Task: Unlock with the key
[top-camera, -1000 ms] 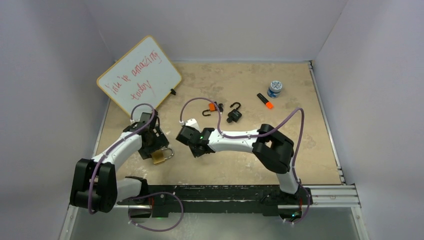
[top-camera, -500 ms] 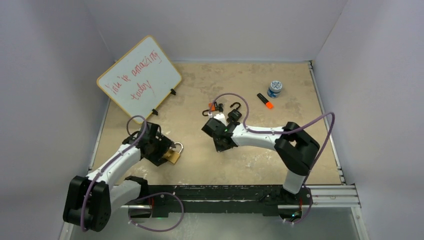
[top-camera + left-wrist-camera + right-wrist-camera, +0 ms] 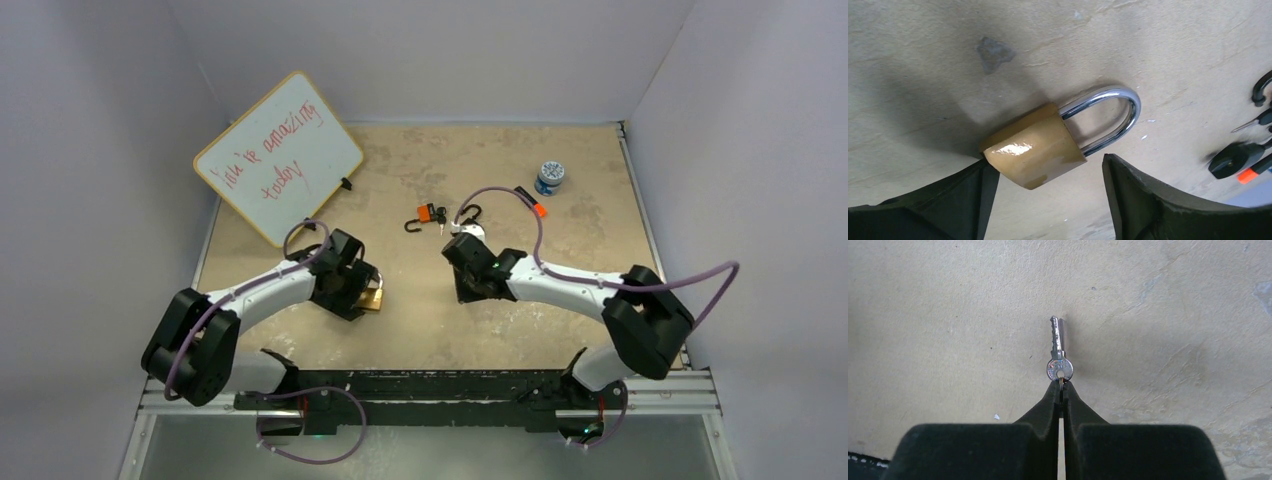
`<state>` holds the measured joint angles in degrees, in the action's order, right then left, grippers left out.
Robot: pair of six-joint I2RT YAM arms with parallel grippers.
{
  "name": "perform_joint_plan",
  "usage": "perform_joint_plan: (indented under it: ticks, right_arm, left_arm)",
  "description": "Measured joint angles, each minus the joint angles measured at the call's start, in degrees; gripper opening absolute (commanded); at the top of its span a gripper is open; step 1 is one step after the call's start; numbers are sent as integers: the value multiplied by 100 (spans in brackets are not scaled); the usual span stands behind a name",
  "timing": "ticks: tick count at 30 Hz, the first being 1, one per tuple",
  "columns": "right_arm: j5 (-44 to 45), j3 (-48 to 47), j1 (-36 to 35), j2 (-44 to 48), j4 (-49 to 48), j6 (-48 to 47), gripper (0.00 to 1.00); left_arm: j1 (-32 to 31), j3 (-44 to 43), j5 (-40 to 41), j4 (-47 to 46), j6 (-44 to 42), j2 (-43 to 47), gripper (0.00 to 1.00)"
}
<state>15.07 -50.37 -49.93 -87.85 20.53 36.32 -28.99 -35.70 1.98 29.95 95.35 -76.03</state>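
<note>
Tabletop: arms low (key [image 3: 1059, 354] pinched).

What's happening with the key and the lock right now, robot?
Right tool shut on key. Left tool open around brass padlock, shackle closed. Key apart from lock, path between clear.

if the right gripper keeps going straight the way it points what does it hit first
Probably the bare tabletop. The right gripper is shut on the key, which leads, and nothing else lies ahead in the wrist view. Depth is unclear.
</note>
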Motion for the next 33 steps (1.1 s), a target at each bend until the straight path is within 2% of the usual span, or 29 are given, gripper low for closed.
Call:
perform_joint_plan:
  ticks: [7, 14, 17, 20, 23, 24, 27, 33]
  right_arm:
    - [-741, 575, 402, 855, -619, -400, 0]
    - [-1469, 765, 588, 1412, -1222, -667, 0]
    - [-1690, 765, 599, 1598, -1438, -763, 0]
    - [-1950, 765, 601, 1770, -1620, -844, 0]
    - [-2129, 763, 601, 1908, -1749, -890, 0]
    - [-2192, 763, 601, 1952, -1784, -896, 0]
    - [-2302, 728, 601, 1996, -1818, -896, 0]
    - [-2426, 612, 601, 1965, -1851, -872, 0]
  left_arm:
    - [-116, -310, 240, 201, 42, -131, 96]
    - [-120, -404, 146, 520, -654, 439, 97]
    - [-120, -527, 98, 190, -1215, 942, 97]
    - [-136, -599, -188, -662, -1915, 1279, 86]
    - [-160, -667, -699, -1611, -2621, 1226, 64]
    - [-170, -708, -927, -1912, -2813, 1137, 60]
    - [-186, -758, -1615, -2841, -3191, 811, 58]
    - [-190, -503, -2542, -4457, -3202, 509, 51]
